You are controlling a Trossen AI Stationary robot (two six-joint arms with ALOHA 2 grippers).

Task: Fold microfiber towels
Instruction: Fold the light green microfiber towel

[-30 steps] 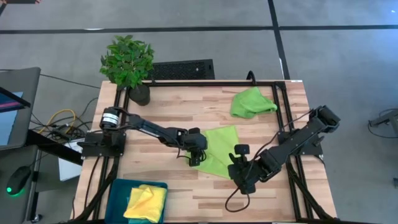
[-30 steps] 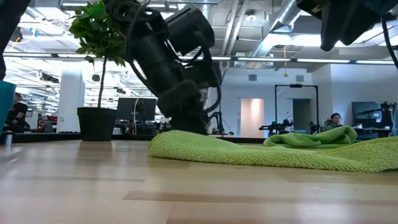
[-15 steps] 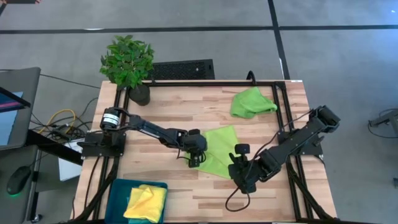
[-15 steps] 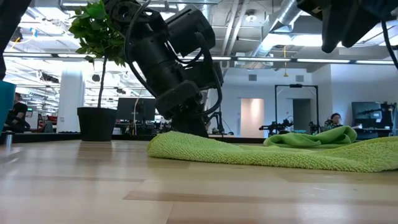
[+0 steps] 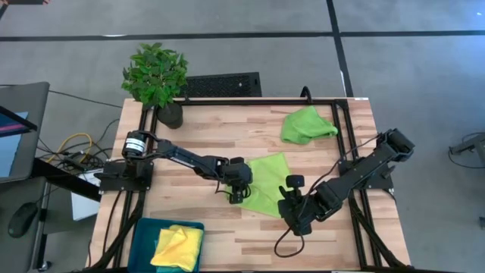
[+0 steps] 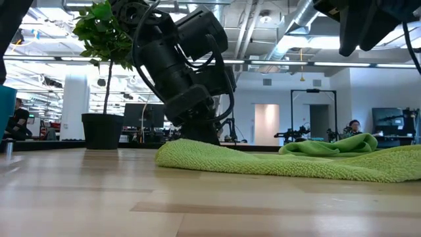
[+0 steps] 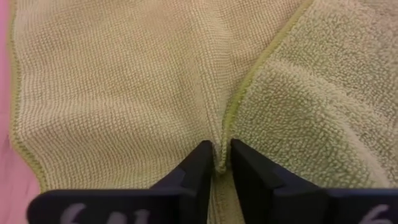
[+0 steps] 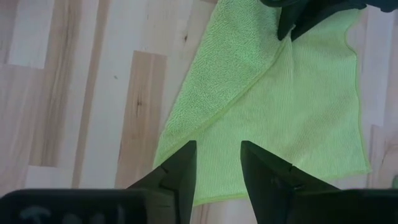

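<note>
Fingers (image 7: 200, 163) pinch lime towel's (image 7: 124, 87) folded edge.

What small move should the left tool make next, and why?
Probably lift and carry the pinched edge across. The left tool is shut on the lime towel, a flap is already turned over, and the right tool hovers open above it.

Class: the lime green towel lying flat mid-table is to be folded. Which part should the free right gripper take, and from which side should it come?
Probably the towel's near corner, below the open right gripper, coming straight down from above. The cloth lies flat on the table, so only a hemmed edge or corner offers a lip to pinch. The left gripper already pinches the opposite, folded-over edge.
</note>
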